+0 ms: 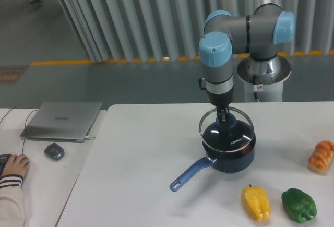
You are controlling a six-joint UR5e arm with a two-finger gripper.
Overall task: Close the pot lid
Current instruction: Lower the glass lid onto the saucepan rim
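Note:
The dark navy pot (231, 154) stands on the white table, its lighter-blue handle (189, 175) pointing to the front left. Just above it hangs the clear glass lid (241, 131), tilted, with its metal rim close over the pot's mouth. My gripper (224, 117) comes straight down from the arm and is shut on the lid's blue knob. Whether the rim touches the pot I cannot tell.
A yellow pepper (255, 202) and a green pepper (299, 204) lie at the front right, with an orange bread-like item (321, 156) at the right edge. On the left table are a laptop (63, 120), a mouse (54, 151) and a person's hand (14, 165).

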